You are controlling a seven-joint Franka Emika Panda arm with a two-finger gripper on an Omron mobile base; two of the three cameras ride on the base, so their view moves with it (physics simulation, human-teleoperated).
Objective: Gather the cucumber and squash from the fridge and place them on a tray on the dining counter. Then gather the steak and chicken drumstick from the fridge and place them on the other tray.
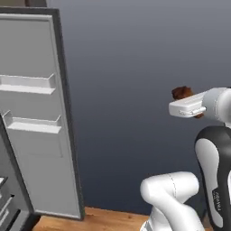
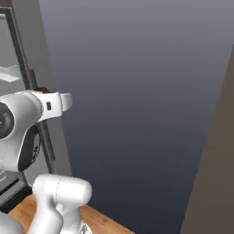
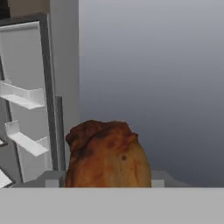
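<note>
The fingers (image 3: 107,186) grip the brown, lumpy chicken drumstick (image 3: 107,155), part-open around it. The tall grey fridge's door (image 1: 38,122) stands open, left.

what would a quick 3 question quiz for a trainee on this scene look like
1. True or false: the fridge door stands open.
2. What sits between the fingers of the gripper? A) steak B) chicken drumstick C) cucumber
3. Fill in: in the left base view, the drumstick pokes out behind the white ____.

Key: 1 true; 2 B; 3 hand
</note>
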